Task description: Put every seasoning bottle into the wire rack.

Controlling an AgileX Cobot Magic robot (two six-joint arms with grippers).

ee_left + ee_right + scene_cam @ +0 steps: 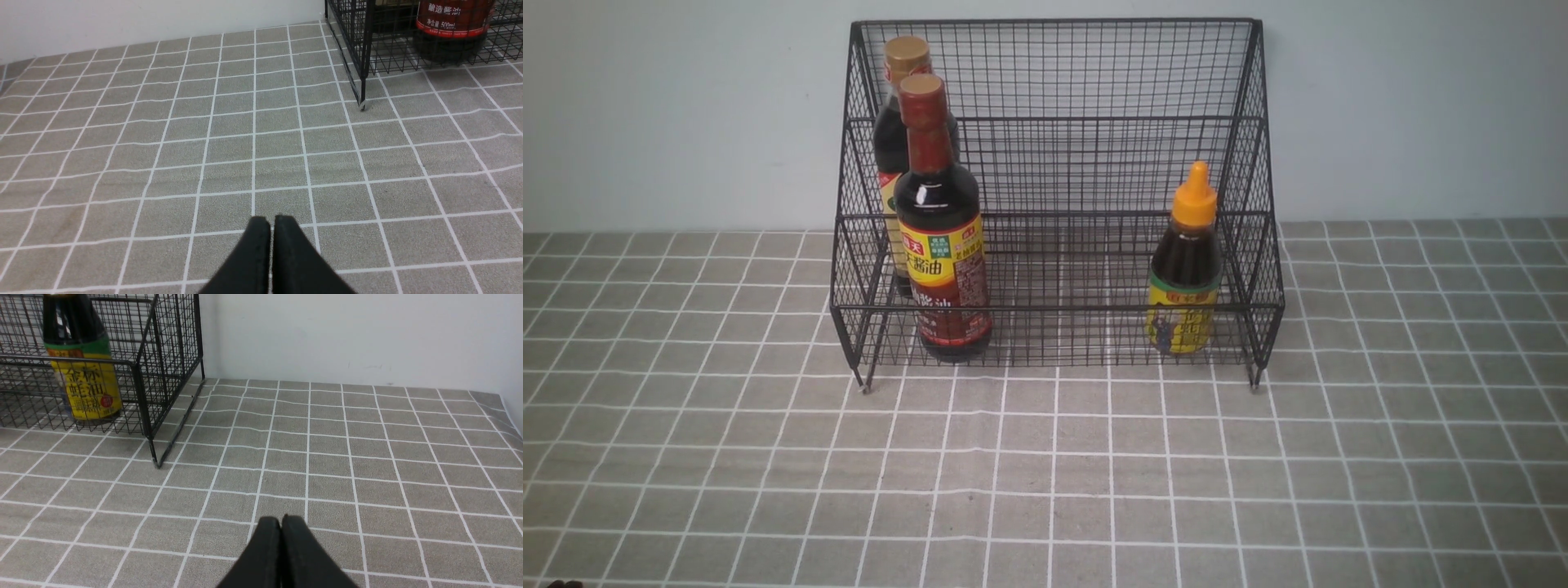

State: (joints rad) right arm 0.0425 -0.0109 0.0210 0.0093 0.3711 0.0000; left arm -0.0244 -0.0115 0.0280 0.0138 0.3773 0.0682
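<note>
On the counter: grey checked cloth (1045, 474) with white grid lines; large black wire-mesh stepped rack (1094, 98) standing at the back against the pale wall
Rack, lower tier, left: tall dark bottle with red-brown neck and yellow-red label (941, 237); upright
Rack, behind it: tall dark bottle with gold cap and tan label (892, 122); upright, partly hidden
Rack, lower tier, right: short dark bottle with orange nozzle cap and yellow label (1186, 265); upright
Left tool (271, 222): clenched, empty; over bare cloth, well apart from the rack
Right tool (281, 522): clenched, empty; likewise over bare cloth
</note>
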